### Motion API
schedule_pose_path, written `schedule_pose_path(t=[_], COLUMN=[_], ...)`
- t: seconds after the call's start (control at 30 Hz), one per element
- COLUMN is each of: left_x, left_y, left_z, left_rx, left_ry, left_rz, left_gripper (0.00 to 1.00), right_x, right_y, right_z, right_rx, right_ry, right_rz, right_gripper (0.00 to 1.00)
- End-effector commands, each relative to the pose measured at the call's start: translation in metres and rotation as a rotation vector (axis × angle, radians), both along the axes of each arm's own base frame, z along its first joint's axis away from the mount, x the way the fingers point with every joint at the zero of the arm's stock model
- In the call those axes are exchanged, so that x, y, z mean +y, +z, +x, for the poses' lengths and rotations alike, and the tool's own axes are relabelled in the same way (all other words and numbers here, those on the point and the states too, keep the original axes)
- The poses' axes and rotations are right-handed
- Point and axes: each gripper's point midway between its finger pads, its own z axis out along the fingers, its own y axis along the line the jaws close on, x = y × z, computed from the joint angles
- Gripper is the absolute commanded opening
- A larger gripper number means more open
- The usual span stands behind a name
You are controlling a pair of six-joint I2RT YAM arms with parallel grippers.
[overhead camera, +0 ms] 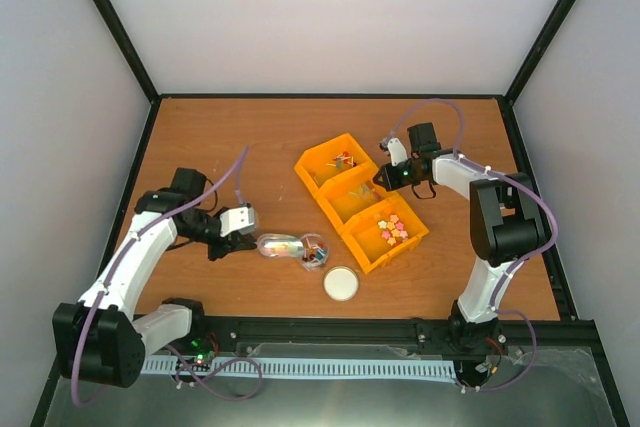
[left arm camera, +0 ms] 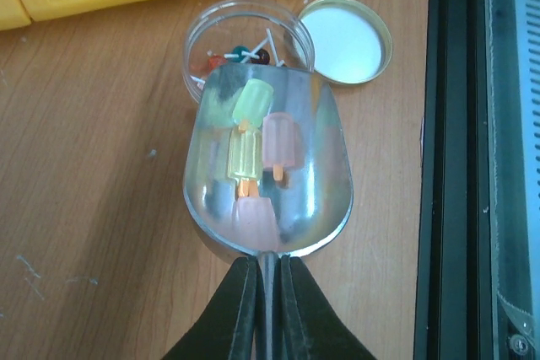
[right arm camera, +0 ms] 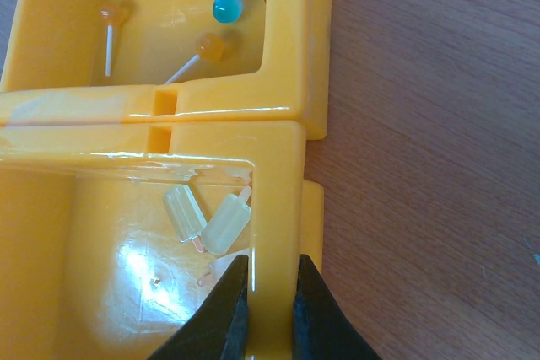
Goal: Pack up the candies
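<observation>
My left gripper (left arm camera: pixel 267 267) is shut on the handle of a metal scoop (left arm camera: pixel 270 166), level well above the table. The scoop holds a few popsicle-shaped candies (left arm camera: pixel 250 107), yellow-green and pink. Its front lip touches a clear round jar (left arm camera: pixel 245 40) holding lollipop candies. In the top view the left gripper (overhead camera: pixel 248 242), scoop (overhead camera: pixel 280 245) and jar (overhead camera: pixel 315 252) sit left of three joined yellow bins (overhead camera: pixel 330 162). My right gripper (right arm camera: pixel 272 276) is shut on the right wall of the middle bin (right arm camera: pixel 278 200); at least three pale popsicle candies (right arm camera: pixel 224 225) lie inside. Pink and yellow candies (overhead camera: pixel 393 229) fill the near bin.
The jar's round lid (overhead camera: pixel 341 283) lies flat by the near bin, also in the left wrist view (left arm camera: pixel 344 40). The far bin (right arm camera: pixel 287 82) holds several lollipops (right arm camera: pixel 226 8). A black rail (left arm camera: pixel 456 158) runs along the table's near edge. Enclosure walls stand all round.
</observation>
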Motion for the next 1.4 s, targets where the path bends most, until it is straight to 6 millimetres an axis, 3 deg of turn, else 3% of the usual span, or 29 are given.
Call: schedule_pose_path(t=[0.0, 0.53, 1.1, 1.37], left_x=[-0.003, -0.003, -0.016, -0.013], left_y=[0.011, 0.028, 0.027, 0.037], left_z=[0.005, 0.015, 0.012, 0.018], left_rx=[-0.055, -0.118, -0.169, -0.195], left_ry=[-0.019, -0.034, -0.076, -0.065], left_rz=[0.053, 0.199, 0.336, 0.368], left_gripper=[0.01, 0.01, 0.01, 0.01], right_x=[0.005, -0.001, -0.004, -0.004], right_y=[0.009, 0.006, 0.007, 0.009], right_z=[0.007, 0.011, 0.013, 0.014], right_rx=[-0.028, -0.029, -0.035, -0.04], right_ry=[0.015, -0.018, -0.029, -0.032], right_rz=[0.042, 0.008, -0.005, -0.007], right_gripper=[0.03, 0.03, 0.03, 0.03])
